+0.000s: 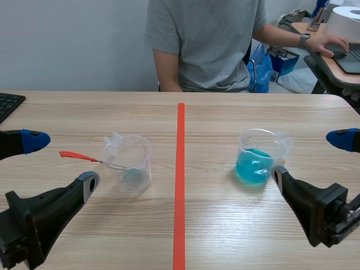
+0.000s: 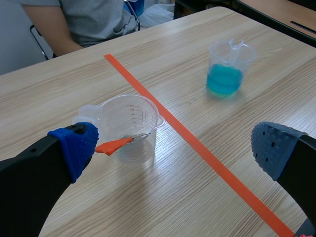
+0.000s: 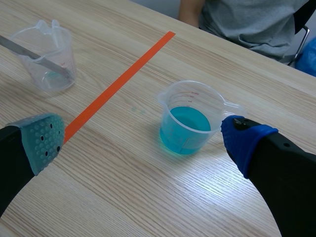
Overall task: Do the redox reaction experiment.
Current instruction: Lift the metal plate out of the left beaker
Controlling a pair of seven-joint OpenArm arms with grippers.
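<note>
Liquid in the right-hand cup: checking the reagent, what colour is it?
The liquid is turquoise blue, clearest in the right wrist view.

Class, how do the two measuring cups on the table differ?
The left measuring cup holds almost no liquid; the right measuring cup is about half full of blue liquid. An orange-handled spatula leans in the left measuring cup; the right measuring cup has none. Both are clear and upright.

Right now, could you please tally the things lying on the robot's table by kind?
Plastic measuring cups: 2, the clear cup and the cup of blue liquid
Orange-handled spoon, resting in the clear cup: 1
Keyboard: 1
Total: 4
</note>
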